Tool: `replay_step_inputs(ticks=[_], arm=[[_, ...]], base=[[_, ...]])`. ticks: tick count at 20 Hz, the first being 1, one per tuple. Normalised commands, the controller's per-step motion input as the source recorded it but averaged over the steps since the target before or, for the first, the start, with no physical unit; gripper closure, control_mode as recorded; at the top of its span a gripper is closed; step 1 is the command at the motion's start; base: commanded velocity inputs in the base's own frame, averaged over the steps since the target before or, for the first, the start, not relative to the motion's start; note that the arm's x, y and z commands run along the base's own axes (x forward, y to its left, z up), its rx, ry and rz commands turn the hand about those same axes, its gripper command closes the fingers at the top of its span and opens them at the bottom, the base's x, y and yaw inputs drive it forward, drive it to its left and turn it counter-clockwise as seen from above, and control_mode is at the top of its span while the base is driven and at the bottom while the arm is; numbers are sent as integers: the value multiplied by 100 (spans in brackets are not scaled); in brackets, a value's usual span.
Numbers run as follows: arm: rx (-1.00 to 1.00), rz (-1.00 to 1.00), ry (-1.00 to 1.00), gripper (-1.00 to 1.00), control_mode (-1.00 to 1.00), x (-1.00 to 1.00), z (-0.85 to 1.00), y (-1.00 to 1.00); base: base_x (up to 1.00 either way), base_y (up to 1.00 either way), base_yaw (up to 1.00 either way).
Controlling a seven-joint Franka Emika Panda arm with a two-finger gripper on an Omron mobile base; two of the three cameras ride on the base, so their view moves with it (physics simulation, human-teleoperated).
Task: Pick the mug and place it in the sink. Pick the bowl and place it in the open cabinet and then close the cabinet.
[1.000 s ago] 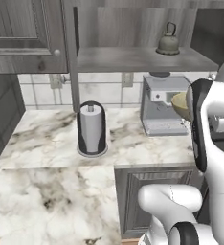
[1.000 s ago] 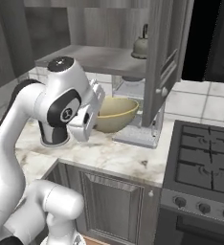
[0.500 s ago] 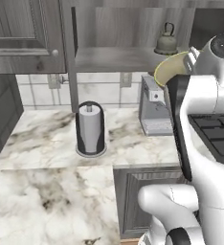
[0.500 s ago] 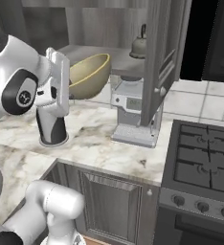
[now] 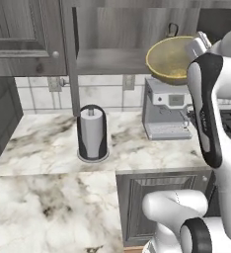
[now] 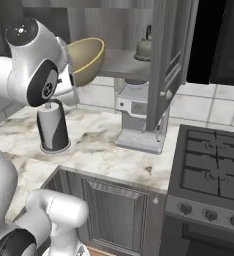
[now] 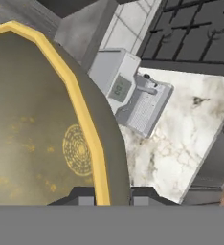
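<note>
- One bowl (image 5: 173,59) is held aloft by the claw (image 7: 106,197), tilted on edge, level with the open cabinet (image 5: 120,44) shelf and above the coffee machine (image 5: 167,114).
- Claw state: the two fingertips (image 7: 85,197) sit on either side of the bowl's yellow rim at the bottom of the hand view, closed onto it; the rim passes between them.
- From the right base view, the bowl (image 6: 86,60) hangs at the end of the arm, its opening turned up and away from the cabinet interior, just in front of the shelf edge and not resting on it.
- Cabinet door (image 6: 165,65) stands open, swung outward toward the stove (image 6: 214,165).
- A kettle (image 6: 144,46) sits on the cabinet shelf, to the right of the bowl.
- On the marble surface (image 5: 48,148), a paper towel holder (image 5: 92,133) stands upright, left of the coffee machine and apart from it.
- From the hand view, the bowl (image 7: 42,124) shows its olive inside with a round pattern at the centre; the coffee machine (image 7: 130,93) and marble surface (image 7: 181,139) lie beyond it.
</note>
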Motion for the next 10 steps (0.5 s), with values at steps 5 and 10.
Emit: replay_step_inputs(ticks=[5,10], arm=[[4,20,0,100,-100,29,0,49],[-3,-1,-4,100,-100,23,0,38]], base=[[0,0,0],[0,0,0]])
